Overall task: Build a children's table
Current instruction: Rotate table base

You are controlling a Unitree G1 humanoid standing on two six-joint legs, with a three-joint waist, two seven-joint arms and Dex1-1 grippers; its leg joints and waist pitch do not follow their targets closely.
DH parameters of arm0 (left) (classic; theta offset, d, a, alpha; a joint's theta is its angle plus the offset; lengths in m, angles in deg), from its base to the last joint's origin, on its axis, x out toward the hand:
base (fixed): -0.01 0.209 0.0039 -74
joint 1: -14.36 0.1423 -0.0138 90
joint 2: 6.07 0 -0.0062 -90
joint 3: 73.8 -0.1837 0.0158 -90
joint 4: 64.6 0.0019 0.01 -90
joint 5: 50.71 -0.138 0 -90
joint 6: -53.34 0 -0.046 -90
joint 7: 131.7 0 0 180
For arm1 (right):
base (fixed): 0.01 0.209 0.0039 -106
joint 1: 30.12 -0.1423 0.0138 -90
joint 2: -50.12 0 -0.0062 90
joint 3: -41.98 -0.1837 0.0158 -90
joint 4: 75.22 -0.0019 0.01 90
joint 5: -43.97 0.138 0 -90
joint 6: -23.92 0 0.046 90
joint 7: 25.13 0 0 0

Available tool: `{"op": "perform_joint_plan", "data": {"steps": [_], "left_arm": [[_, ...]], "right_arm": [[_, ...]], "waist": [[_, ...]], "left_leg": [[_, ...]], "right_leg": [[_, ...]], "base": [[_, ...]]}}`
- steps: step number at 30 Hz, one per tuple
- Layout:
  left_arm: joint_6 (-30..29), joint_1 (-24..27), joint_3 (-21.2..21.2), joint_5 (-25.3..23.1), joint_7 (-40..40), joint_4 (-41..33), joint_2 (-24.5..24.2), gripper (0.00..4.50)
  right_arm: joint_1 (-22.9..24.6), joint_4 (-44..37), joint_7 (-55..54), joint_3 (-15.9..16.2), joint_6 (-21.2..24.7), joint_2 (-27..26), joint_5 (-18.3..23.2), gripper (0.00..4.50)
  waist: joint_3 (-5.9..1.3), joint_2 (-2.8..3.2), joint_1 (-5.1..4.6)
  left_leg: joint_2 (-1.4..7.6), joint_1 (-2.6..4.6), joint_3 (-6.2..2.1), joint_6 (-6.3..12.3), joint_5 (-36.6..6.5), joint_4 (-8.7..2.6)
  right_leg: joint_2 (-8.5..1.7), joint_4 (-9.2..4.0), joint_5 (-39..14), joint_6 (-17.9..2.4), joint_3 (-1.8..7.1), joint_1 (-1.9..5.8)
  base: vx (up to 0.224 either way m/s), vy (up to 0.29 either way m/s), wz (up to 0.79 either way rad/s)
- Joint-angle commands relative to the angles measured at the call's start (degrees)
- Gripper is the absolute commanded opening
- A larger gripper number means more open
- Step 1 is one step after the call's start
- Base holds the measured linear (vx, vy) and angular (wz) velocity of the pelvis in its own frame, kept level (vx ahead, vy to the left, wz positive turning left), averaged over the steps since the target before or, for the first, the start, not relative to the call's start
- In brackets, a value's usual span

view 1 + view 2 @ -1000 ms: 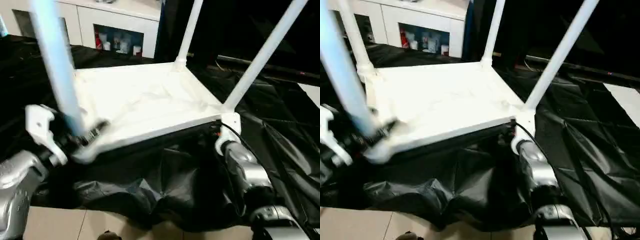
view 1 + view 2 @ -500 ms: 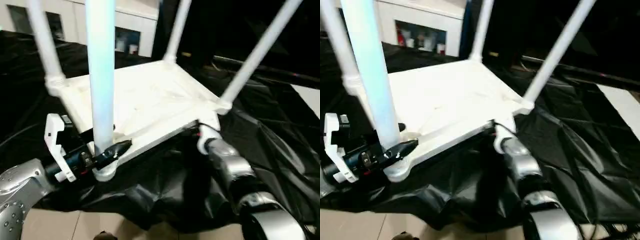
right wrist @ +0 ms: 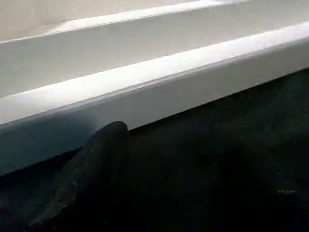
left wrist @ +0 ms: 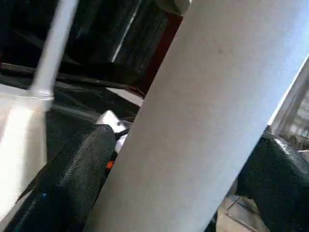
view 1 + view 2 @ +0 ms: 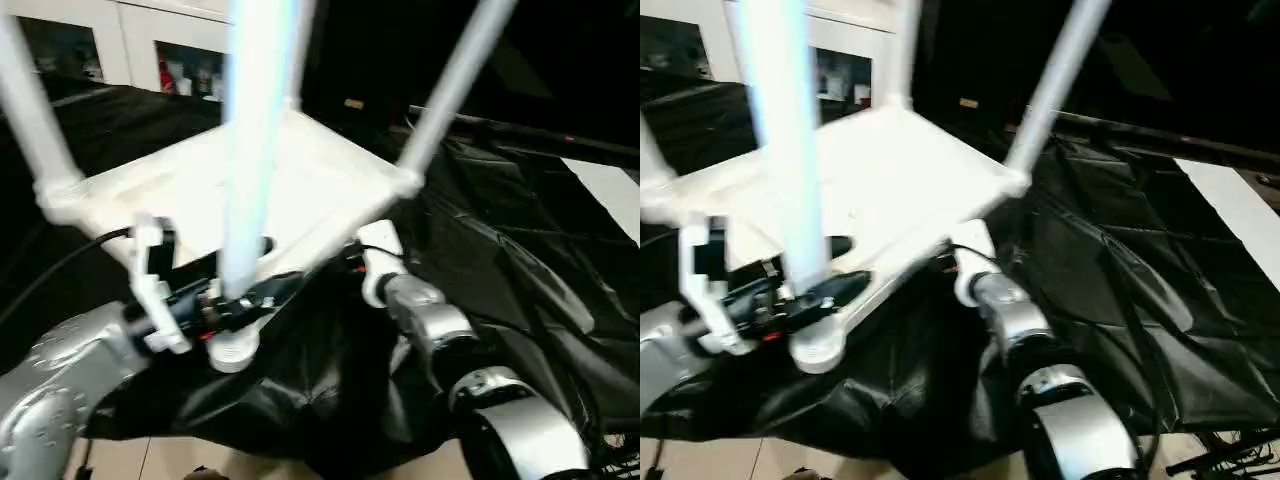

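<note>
Now swung round and tilted compared with a second ago: upturned tabletop [image 5: 200, 190] rotated in frame, near corner socket [image 5: 232, 350] shifted from lower left towards lower centre. Still clamped around the near leg [image 5: 252, 150] just above that socket, left gripper [image 5: 240, 300], fingers [image 4: 72, 179] spread wide on either side of the tube. Pressed under the tabletop's front edge at centre, right gripper [image 5: 365, 265], partly open, one finger [image 3: 91, 159] against the rim. All four legs apparently seated; turning it upright probably next.

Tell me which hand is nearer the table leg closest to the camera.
Left. The left hand straddles the near leg just above its corner socket. The right hand sits further along the tabletop edge, apart from that leg.
</note>
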Motion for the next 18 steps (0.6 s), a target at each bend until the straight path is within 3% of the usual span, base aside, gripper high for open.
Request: {"op": "perform_joint_plan", "data": {"steps": [1, 2, 3, 6, 9, 11, 14, 15, 16, 17, 18], "left_arm": [[-0.4, -1.2, -2.2, 1.1, 0.1, -1.0, 0.5, 4.47], [0.1, -3.1, -3.4, 0.8, 0.1, 0.9, 2.1, 4.47], [0.3, -4.0, -3.8, 0.7, 0.3, 1.8, 2.7, 4.47], [0.5, -7.0, -5.2, 0.9, 0.6, 4.2, 4.7, 4.47], [1.2, -8.8, -6.2, 0.4, 0.6, 5.9, 6.0, 4.47], [2.3, -11.0, -7.7, -0.9, 0.9, 8.1, 7.4, 4.47], [2.6, -11.7, -8.2, -1.4, 1.0, 8.8, 7.7, 4.47], [2.8, -12.8, -8.8, -1.9, 1.4, 9.9, 8.3, 4.47], [2.8, -12.8, -8.8, -1.9, 1.4, 9.9, 8.3, 4.47], [3.2, -14.6, -9.8, -2.8, 2.1, 11.9, 9.2, 4.47], [3.4, -15.2, -10.2, -3.1, 2.4, 12.6, 9.4, 4.47]], "right_arm": [[-2.0, -0.3, 1.8, 0.9, -1.1, -0.6, 0.1, 3.12], [-2.5, 0.2, 3.8, 1.4, -1.7, -0.9, 0.2, 3.12], [-2.6, 0.3, 4.7, 1.5, -2.0, -1.0, 0.2, 3.12], [-2.8, 0.9, 7.9, 1.8, -2.8, -1.1, 0.3, 3.12], [-2.6, 0.7, 9.8, 1.9, -3.0, -1.2, 0.5, 3.12], [-2.2, 0.5, 12.6, 2.5, -3.3, -1.2, 0.4, 3.12], [-2.1, 0.4, 13.5, 2.7, -3.4, -1.2, 0.3, 3.12], [-2.1, 0.6, 14.3, 2.8, -3.6, -1.2, 0.4, 3.12], [-2.1, 0.6, 14.3, 2.8, -3.6, -1.2, 0.4, 3.12], [-2.2, 0.9, 14.9, 2.6, -3.8, -1.0, 0.5, 3.12], [-2.2, 1.0, 15.1, 2.6, -3.9, -0.9, 0.5, 3.12]], "waist": [[-2.83, 2.13, 0.49], [-2.87, 3.08, 0.45], [-2.91, 2.63, 0.39], [-2.78, 2.85, 0.5], [-3.01, 2.62, 0.25], [-2.98, 2.87, 0.48], [-3.0, 2.79, 0.45], [-3.01, 3.46, 0.52], [-3.06, 3.16, 0.4], [-3.01, 3.68, 0.53], [-3.04, 3.33, 0.52]], "left_leg": [[3.54, 1.73, -2.03, -6.68, -19.0, -4.51], [3.52, 1.85, -2.02, -6.89, -19.1, -4.53], [3.41, 1.98, -1.82, -6.72, -19.4, -4.42], [3.51, 1.92, -2.07, -6.89, -21.0, -4.49], [3.63, 1.65, -2.16, -6.88, -19.4, -4.46], [3.51, 1.75, -1.99, -6.21, -18.7, -4.38], [3.63, 1.64, -2.11, -6.19, -18.5, -4.45], [3.61, 1.76, -2.2, -6.37, -18.7, -4.44], [3.62, 1.81, -2.07, -6.27, -18.7, -4.4], [3.58, 1.82, -2.16, -6.31, -18.6, -4.46], [3.56, 1.9, -2.06, -6.16, -18.6, -4.39]], "right_leg": [[-4.73, -4.22, -13.3, -7.0, 3.48, 1.61], [-4.68, -4.07, -12.5, -7.3, 3.51, 1.56], [-4.49, -4.36, -12.6, -7.2, 3.43, 1.44], [-4.8, -4.49, -14.6, -7.3, 3.5, 1.58], [-4.88, -4.2, -12.5, -7.7, 3.45, 1.91], [-4.87, -4.22, -11.6, -8.2, 3.51, 1.9], [-4.94, -4.31, -12.2, -8.1, 3.43, 2.03], [-4.96, -4.15, -11.8, -8.3, 3.43, 1.97], [-4.84, -4.31, -11.5, -8.4, 3.42, 1.93], [-4.88, -4.18, -11.0, -8.8, 3.4, 1.96], [-4.8, -4.31, -10.9, -8.8, 3.36, 1.94]], "base": [[0.0, 0.0, 0.0], [0.0, 0.0, 0.0], [0.0, 0.0, 0.0], [0.0, 0.0, 0.0], [0.0, 0.0, 0.0], [0.0, 0.0, 0.0], [0.0, 0.0, 0.0], [0.0, 0.0, 0.0], [0.0, 0.0, 0.0], [0.0, 0.0, 0.0], [0.0, 0.0, 0.0]]}}
